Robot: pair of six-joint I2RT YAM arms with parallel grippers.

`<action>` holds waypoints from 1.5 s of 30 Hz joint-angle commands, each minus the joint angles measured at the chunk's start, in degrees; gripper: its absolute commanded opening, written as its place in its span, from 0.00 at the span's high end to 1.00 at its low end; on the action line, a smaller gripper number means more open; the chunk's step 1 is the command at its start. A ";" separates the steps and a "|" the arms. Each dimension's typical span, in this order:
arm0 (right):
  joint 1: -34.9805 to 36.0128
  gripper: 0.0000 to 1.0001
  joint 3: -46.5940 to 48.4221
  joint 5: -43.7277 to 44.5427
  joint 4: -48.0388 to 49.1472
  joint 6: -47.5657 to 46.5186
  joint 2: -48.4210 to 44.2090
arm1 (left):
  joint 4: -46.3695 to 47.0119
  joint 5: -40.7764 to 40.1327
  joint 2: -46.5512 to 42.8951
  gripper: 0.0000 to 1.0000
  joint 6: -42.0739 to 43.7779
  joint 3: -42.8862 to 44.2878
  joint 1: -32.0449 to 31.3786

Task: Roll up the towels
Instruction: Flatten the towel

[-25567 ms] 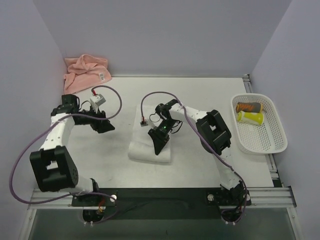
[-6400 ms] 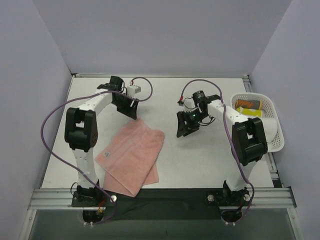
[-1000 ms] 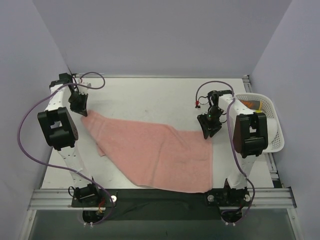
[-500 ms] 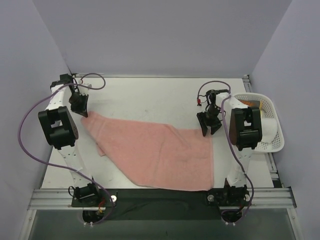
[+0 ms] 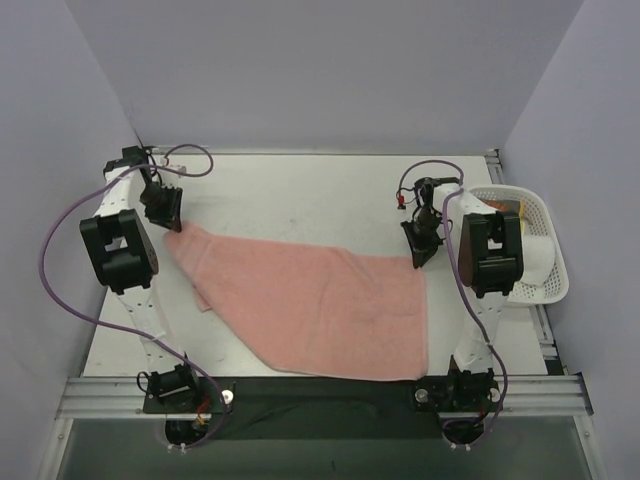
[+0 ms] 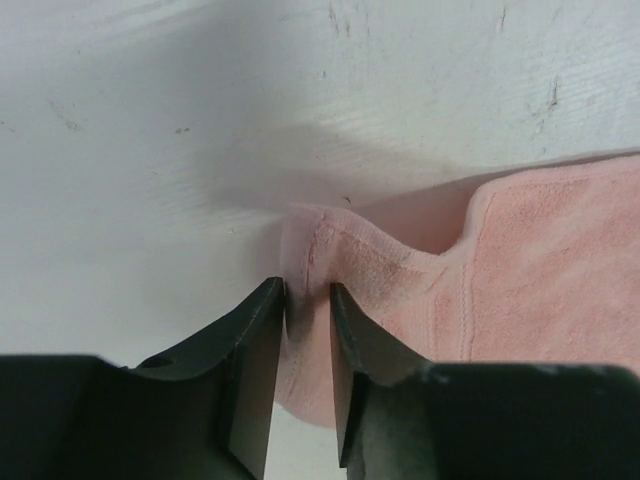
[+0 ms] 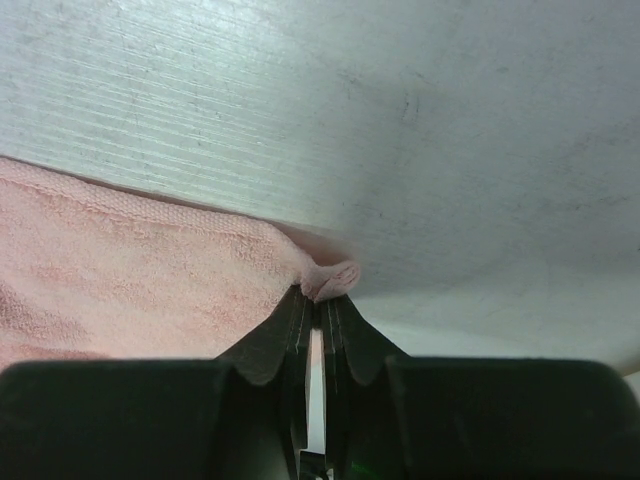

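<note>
Towel: soft, light, limp terry; you grip it best at corners. Left hand reaches for one near the desk's left edge, right hand pinches another near the right.
</note>
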 commanded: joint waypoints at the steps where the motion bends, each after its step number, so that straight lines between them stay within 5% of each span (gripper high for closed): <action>1: -0.11 1.00 0.14 -0.49 -1.30 -0.37 -0.51 | -0.31 2.21 1.18 0.63 -0.04 4.12 -0.24; 20: -0.55 1.00 0.05 -0.92 -1.48 0.42 -2.28 | 2.42 -1.30 8.39 0.55 -2.50 2.99 -1.47; 23: -0.46 1.00 0.31 -1.28 -1.30 0.34 -2.72 | 3.56 -2.09 8.13 0.65 -2.51 1.49 -1.65; 25: -0.55 1.00 0.83 -1.37 -1.22 0.25 -2.98 | 3.91 -1.74 7.95 0.86 -2.68 1.05 -1.73; 28: -0.64 1.00 1.97 -1.28 -1.04 -0.10 -3.42 | 3.91 -0.60 7.60 1.00 -3.38 2.09 -1.91; 45: -9.60 1.00 16.04 -13.31 -1.04 -8.80 -13.26 | 1.63 13.11 0.22 1.00 -11.47 27.67 -0.24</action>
